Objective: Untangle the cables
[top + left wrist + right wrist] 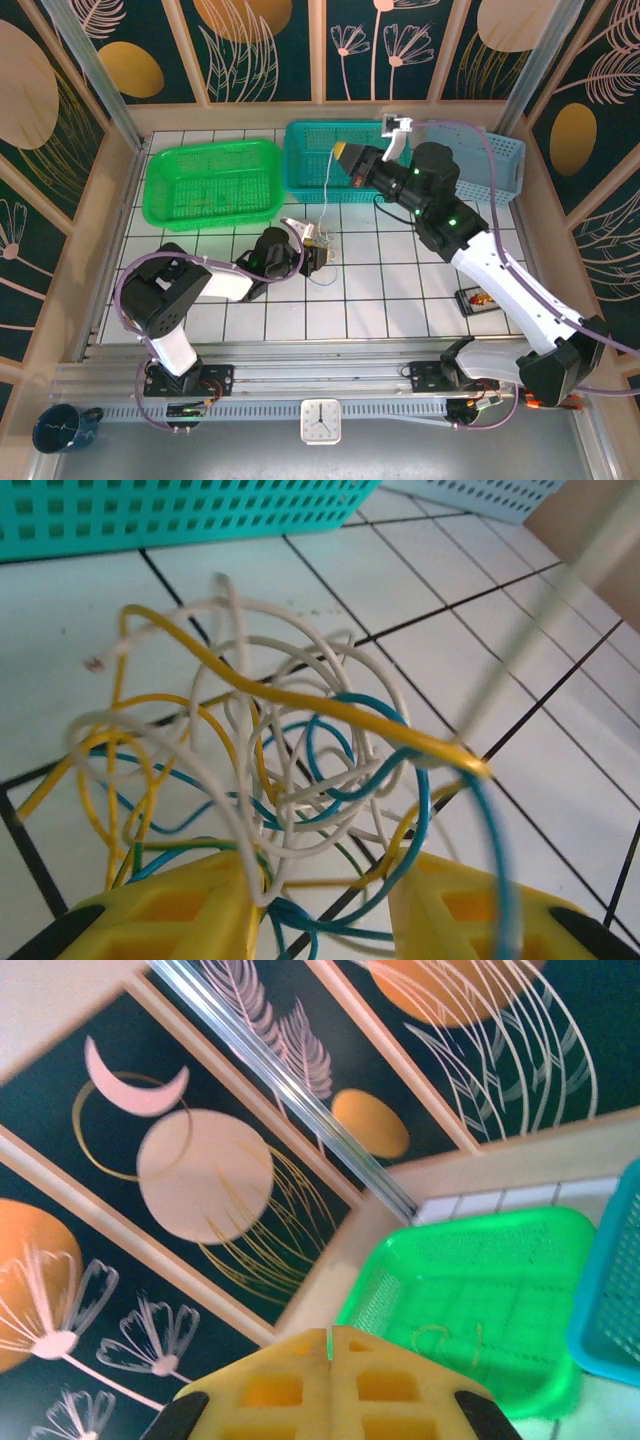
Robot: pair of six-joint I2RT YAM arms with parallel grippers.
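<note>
Cables (300,698) bunch between half-open left jaws; closed right jaws pinch one white strand (540,630).

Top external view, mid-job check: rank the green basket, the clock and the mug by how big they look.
1. Green basket, clearly the largest.
2. Mug and clock look about alike. The mug is wider only by its handle, so I won't rank them.

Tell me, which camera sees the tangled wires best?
The left wrist camera. The cables sit close up there, so you can follow white, yellow and blue loops crossing. From the top camera they are a tiny clump at the left gripper, with one thin white strand running up to the right gripper.
</note>
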